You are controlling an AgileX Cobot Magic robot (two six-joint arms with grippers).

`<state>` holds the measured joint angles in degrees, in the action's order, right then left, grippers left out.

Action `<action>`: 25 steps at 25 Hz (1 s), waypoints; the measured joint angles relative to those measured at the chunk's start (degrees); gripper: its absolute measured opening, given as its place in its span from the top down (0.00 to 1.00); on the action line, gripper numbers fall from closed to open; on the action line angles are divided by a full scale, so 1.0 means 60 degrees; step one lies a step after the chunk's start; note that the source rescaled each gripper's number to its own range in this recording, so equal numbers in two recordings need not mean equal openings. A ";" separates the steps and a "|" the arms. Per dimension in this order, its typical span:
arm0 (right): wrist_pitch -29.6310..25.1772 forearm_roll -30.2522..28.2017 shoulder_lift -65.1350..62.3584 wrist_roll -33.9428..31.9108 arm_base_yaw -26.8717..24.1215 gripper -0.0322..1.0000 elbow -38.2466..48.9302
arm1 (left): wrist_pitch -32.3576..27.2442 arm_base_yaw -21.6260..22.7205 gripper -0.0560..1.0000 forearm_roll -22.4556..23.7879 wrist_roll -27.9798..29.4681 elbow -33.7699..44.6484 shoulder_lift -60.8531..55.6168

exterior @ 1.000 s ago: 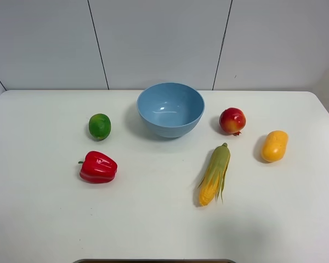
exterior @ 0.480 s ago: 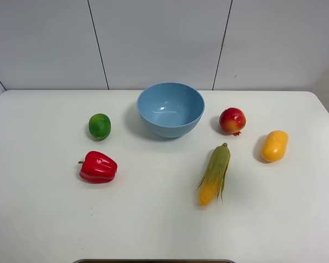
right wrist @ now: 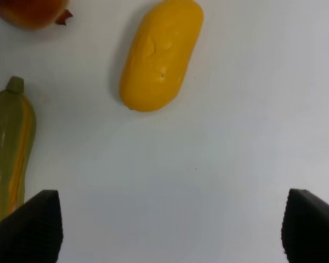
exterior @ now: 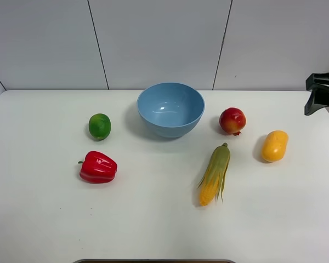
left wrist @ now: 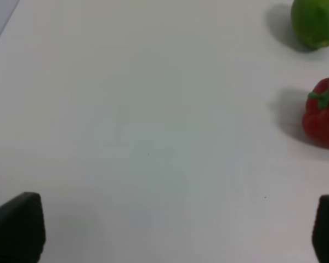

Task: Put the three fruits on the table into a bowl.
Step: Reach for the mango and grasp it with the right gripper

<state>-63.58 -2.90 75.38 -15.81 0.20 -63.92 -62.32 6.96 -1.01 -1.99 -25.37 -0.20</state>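
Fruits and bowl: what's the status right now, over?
Left gripper and right gripper open, empty. Mango, red fruit, lime on table, outside empty bowl. Corn and pepper nearby, not blocking.

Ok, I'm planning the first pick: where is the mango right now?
In the exterior high view the mango lies at the right of the table, right of the corn cob and down-right of the red fruit.

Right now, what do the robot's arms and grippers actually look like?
Only bits show. The left gripper has two blunt black fingers, blurry in close-up. The right gripper has black fingers too, wedge-shaped with fine ribbing. From above, an angular black piece of the right arm shows. No cables or markings visible.
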 joint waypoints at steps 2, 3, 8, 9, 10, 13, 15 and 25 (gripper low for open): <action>0.0193 0.0000 0.0572 -0.0132 0.0000 0.38 -0.0057 | 0.0000 0.0000 0.00 0.0000 0.0000 0.0000 0.0000; 0.0222 0.0000 0.0841 -0.0217 0.0000 0.37 -0.0055 | 0.0000 0.0000 0.00 0.0000 0.0000 0.0000 0.0000; 0.0241 0.0041 0.1968 -0.0378 -0.0128 0.14 -0.0066 | 0.0000 0.0000 0.00 0.0000 0.0000 0.0000 0.0000; 0.0266 0.0044 0.2188 -0.0378 -0.0261 0.12 -0.0086 | 0.0000 0.0000 0.00 0.0000 0.0000 0.0000 0.0000; 0.0324 0.0064 0.2409 -0.0388 -0.0424 0.10 -0.0114 | 0.0000 0.0000 0.00 0.0000 0.0000 0.0000 0.0000; 0.0508 0.0145 0.2791 -0.0377 -0.0929 0.08 -0.0118 | 0.0000 0.0000 0.00 0.0000 0.0000 0.0000 0.0000; 0.0592 0.0296 0.2989 -0.0219 -0.1326 0.08 -0.0130 | 0.0000 0.0000 0.00 0.0000 0.0000 0.0000 0.0000; 0.1581 0.1180 0.3992 0.1031 -0.2064 0.07 -0.0142 | 0.0000 0.0000 0.00 0.0028 0.0000 0.0000 0.0000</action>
<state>-54.10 4.18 99.34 -9.62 -12.18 -64.77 -62.32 6.96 -0.84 -1.99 -25.37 -0.20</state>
